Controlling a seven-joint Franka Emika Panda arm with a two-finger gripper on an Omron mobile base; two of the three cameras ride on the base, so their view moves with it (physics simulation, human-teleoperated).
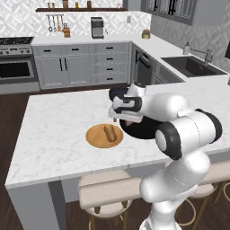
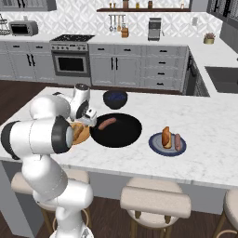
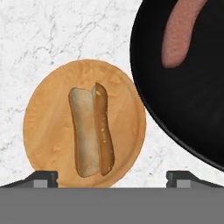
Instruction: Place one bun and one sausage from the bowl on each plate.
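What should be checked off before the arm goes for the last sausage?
1. Bun lying on the wooden plate: ok.
2. Gripper open and empty, fingers apart above that plate: ok.
3. Remaining sausage lying alone in the black bowl: ok.
4. Blue-grey plate holds a bun and a sausage: ok.
5. Wooden plate has its sausage: not ok.
6. Free space beside the bun for the sausage: ok.

no legible text or labels

The white marble island counter (image 2: 204, 116) carries the wooden plate (image 3: 48, 131), black bowl (image 2: 116, 132), blue-grey plate (image 2: 157, 145) and dark blue bowl (image 2: 115, 99).
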